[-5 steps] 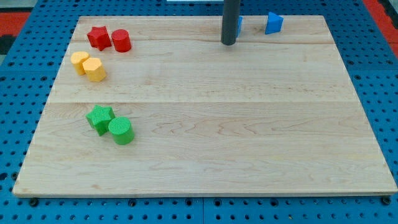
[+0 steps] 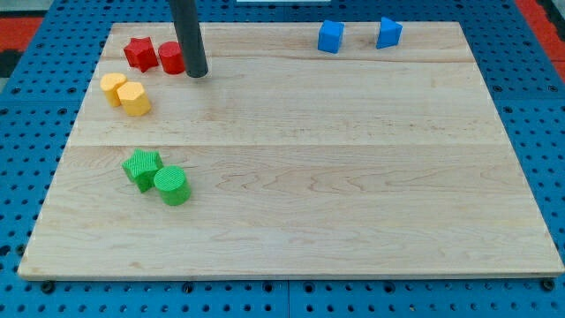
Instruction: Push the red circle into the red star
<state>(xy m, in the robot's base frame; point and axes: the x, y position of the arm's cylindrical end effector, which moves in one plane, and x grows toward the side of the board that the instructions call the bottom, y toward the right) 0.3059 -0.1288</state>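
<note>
- Wooden board (image 2: 353, 177) fills most of frame, laid on blue pegboard (image 2: 547, 132).
- Dark rod comes down from top edge, upper left; my tip (image 2: 197, 74) sits on board right against red circle's right side. No gripper: nothing grasped, plain rod end only.
- Red circle (image 2: 169, 58) upper left, partly hidden behind rod, just beside red star (image 2: 139, 53) on its left; contact between them can't be confirmed.
- Green star (image 2: 141, 167) and green cylinder (image 2: 172, 185) touching, lower left.
- Yellow pair touching, left edge: yellow heart-shaped block (image 2: 112, 87), yellow hexagon (image 2: 134, 99).
- Blue cube (image 2: 330, 36) and blue block (image 2: 388, 33), shape unclear, top centre-right, apart from each other.
</note>
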